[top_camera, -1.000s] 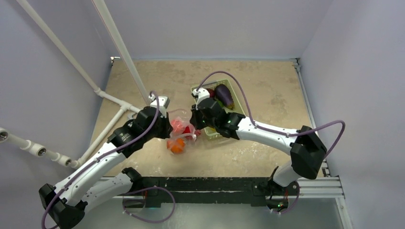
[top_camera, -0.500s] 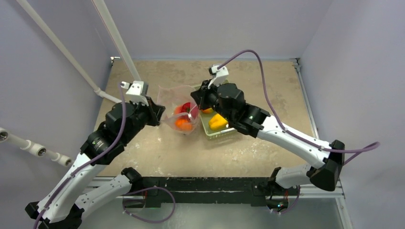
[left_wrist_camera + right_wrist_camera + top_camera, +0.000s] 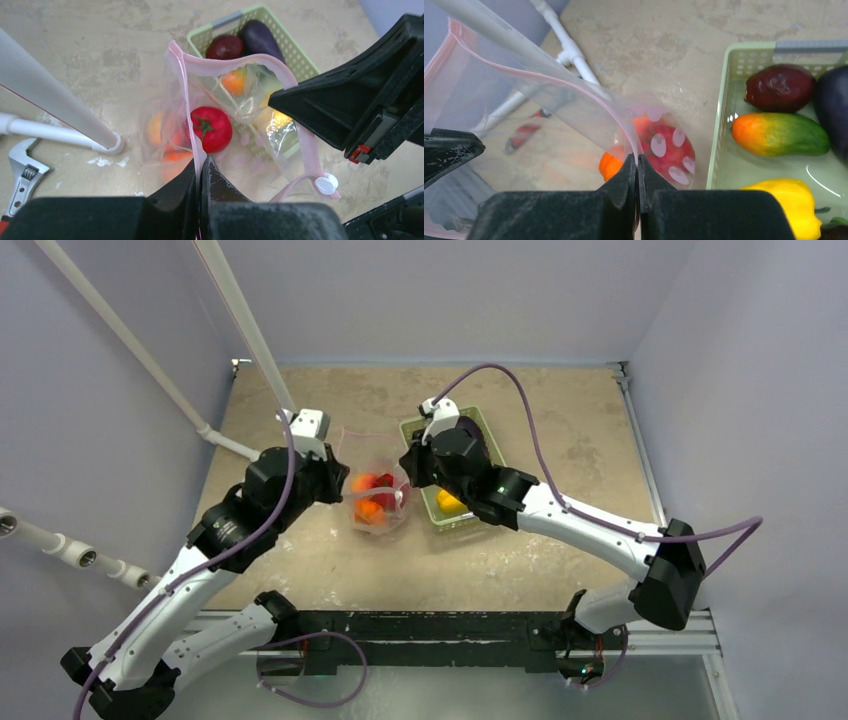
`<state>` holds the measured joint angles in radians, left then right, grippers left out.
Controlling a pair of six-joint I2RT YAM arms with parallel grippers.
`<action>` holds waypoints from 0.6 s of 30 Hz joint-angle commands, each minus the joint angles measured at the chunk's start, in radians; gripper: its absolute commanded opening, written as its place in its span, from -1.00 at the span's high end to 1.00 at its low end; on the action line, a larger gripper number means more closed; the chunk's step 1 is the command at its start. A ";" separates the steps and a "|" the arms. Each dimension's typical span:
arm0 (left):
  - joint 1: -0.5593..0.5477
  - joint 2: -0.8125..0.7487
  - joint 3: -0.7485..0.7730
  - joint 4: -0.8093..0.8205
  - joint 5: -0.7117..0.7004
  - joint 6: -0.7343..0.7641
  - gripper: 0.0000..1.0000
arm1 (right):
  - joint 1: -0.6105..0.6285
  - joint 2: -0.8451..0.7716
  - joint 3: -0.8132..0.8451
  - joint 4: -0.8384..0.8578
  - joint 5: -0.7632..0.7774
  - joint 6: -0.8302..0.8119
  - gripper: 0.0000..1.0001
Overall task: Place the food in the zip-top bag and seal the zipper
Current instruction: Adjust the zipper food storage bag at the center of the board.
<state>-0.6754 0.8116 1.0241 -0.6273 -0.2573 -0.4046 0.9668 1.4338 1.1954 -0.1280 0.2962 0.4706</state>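
The clear zip-top bag [image 3: 378, 495] hangs open between my two grippers, left of the basket. My left gripper [image 3: 201, 162] is shut on the pink zipper strip [image 3: 186, 80] on one side of the mouth. My right gripper [image 3: 637, 159] is shut on the opposite rim. A red tomato [image 3: 212, 128] and orange fruits [image 3: 165, 140] lie inside the bag. The white slider tab [image 3: 326, 184] sits at the mouth's end. A dark plum [image 3: 780, 87], purple eggplant [image 3: 833, 107], orange-green fruit [image 3: 780, 134] and yellow pepper [image 3: 785, 204] lie in the basket.
The pale green basket [image 3: 491, 443] stands right of the bag, under my right arm. White pipes [image 3: 235, 445] run across the table's left side. A wrench [image 3: 22, 177] lies on the table near the pipe foot.
Both grippers have gone up and drawn a little farther apart, the bag still held between them. The bag hangs higher, with the fruit settled at its bottom.
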 commanded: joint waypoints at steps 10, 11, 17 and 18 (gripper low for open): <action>-0.001 -0.005 0.157 0.002 -0.098 0.094 1.00 | 0.000 0.032 0.062 0.088 -0.029 0.012 1.00; -0.001 -0.003 0.162 0.001 -0.092 0.094 1.00 | 0.000 0.037 0.062 0.092 -0.032 0.009 1.00; -0.001 0.016 0.118 0.018 -0.066 0.095 1.00 | 0.000 0.089 0.060 0.081 -0.030 0.017 1.00; -0.001 0.022 0.106 0.024 -0.058 0.094 1.00 | 0.000 0.095 0.057 0.075 -0.027 0.022 1.00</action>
<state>-0.6754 0.8234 1.1393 -0.6601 -0.3218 -0.3286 0.9676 1.5063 1.2190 -0.0586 0.2661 0.4824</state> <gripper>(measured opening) 0.003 0.007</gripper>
